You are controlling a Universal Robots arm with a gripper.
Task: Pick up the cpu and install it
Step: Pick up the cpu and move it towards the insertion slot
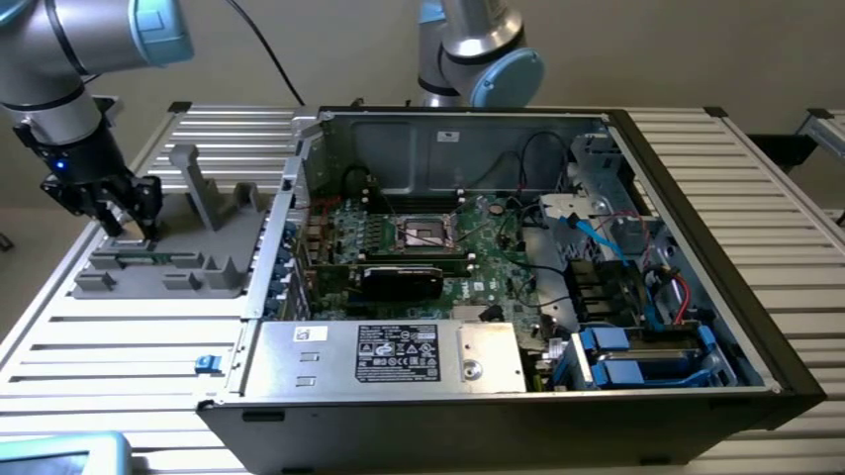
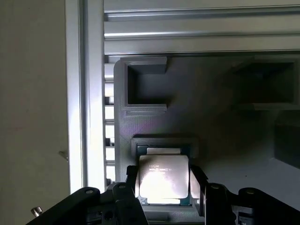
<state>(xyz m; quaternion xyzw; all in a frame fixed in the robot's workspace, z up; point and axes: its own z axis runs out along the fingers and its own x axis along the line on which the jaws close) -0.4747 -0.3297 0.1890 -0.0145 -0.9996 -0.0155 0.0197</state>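
Note:
The cpu (image 2: 164, 172), a small square chip with a shiny metal top and a thin green rim, lies flat in a recess of the grey holder tray (image 2: 225, 154). My gripper (image 2: 164, 188) is down over it, with one black finger against each side edge, so the jaws are shut on the chip. In the exterior view my gripper (image 1: 126, 223) stands at the far left end of the grey tray (image 1: 172, 269). The black socket frame (image 1: 425, 234) sits on the green motherboard inside the open computer case, well to the exterior view's right of my gripper.
The open computer case (image 1: 687, 247) holds cables, blue drive bays and a silver power supply box (image 1: 383, 354) along its near side. Upright grey posts (image 1: 198, 188) rise from the tray. A second robot arm (image 1: 476, 54) stands behind the case. The slatted table edge (image 2: 84, 93) runs beside the tray.

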